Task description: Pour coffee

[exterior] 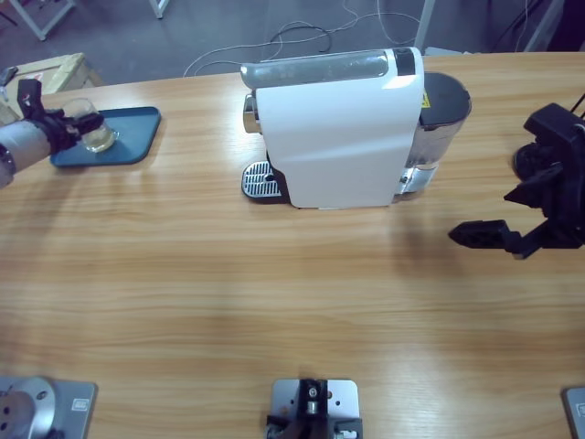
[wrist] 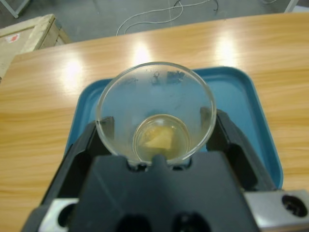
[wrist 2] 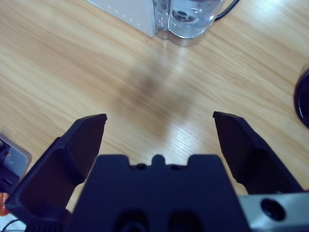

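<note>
A clear glass tumbler [wrist: 155, 111] holds a thin layer of pale amber coffee [wrist: 159, 137] at its bottom. My left gripper [wrist: 157, 128] is shut on the tumbler, over the dark blue tray [wrist: 251, 111]. In the high view the same tumbler [exterior: 93, 128] and left gripper [exterior: 75, 126] are at the far left, over the tray [exterior: 132, 137]. The white coffee machine [exterior: 338, 128] stands at the table's back middle. My right gripper [wrist 2: 159, 130] is open with nothing between its jaws, above bare wood; it shows at the right edge [exterior: 489, 238].
The machine's metal drip grate [exterior: 259, 180] faces left, and its clear water tank [exterior: 434, 128] sits at its right end [wrist 2: 190, 17]. A wooden crate [exterior: 55, 71] stands off the table's far left corner. Cables lie on the floor behind the table.
</note>
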`<control>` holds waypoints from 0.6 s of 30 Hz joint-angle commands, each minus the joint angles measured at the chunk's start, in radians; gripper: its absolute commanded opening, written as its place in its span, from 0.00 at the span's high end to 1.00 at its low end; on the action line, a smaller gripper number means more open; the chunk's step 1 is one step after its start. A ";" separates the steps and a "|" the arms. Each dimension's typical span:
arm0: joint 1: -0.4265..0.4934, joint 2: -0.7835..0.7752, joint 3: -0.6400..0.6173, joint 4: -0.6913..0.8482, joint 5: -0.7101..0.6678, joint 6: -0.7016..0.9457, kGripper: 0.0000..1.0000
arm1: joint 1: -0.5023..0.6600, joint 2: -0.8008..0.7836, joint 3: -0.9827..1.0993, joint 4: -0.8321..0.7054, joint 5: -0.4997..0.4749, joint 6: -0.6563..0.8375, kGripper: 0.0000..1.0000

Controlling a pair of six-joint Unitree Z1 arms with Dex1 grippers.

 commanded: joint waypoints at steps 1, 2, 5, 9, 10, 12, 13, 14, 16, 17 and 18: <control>0.008 0.032 -0.008 0.045 -0.015 -0.007 0.30 | 0.013 0.018 -0.008 0.007 -0.001 -0.008 0.00; 0.008 0.031 -0.008 0.050 -0.015 -0.007 0.30 | 0.013 0.020 -0.008 0.007 -0.001 -0.008 0.00; 0.007 0.028 -0.017 0.075 -0.015 -0.007 0.30 | 0.013 0.020 -0.010 0.007 -0.001 -0.008 0.00; 0.005 0.026 -0.015 0.078 -0.015 -0.007 0.30 | 0.013 0.020 -0.008 0.010 -0.001 -0.008 0.00; 0.005 0.026 -0.015 0.077 -0.015 -0.007 0.27 | 0.013 0.020 -0.009 0.010 -0.001 -0.008 0.00; 0.004 0.025 -0.012 0.076 -0.015 -0.005 0.09 | 0.013 0.023 -0.012 0.010 -0.001 -0.008 0.00; 0.001 0.024 -0.009 0.074 -0.016 -0.001 0.03 | 0.013 0.023 -0.014 0.010 -0.001 -0.008 0.00; -0.003 0.024 -0.005 0.071 -0.017 0.001 0.01 | 0.013 0.025 -0.015 0.010 -0.001 -0.008 0.00; -0.011 0.023 0.006 0.060 -0.020 0.008 0.01 | 0.013 0.026 -0.016 0.010 -0.001 -0.008 0.00; -0.012 0.022 0.011 0.055 -0.020 0.008 0.01 | 0.013 0.025 -0.016 0.011 -0.001 -0.008 0.00; -0.012 0.021 0.019 0.046 -0.021 0.008 0.01 | 0.013 0.024 -0.016 0.012 -0.001 -0.008 0.00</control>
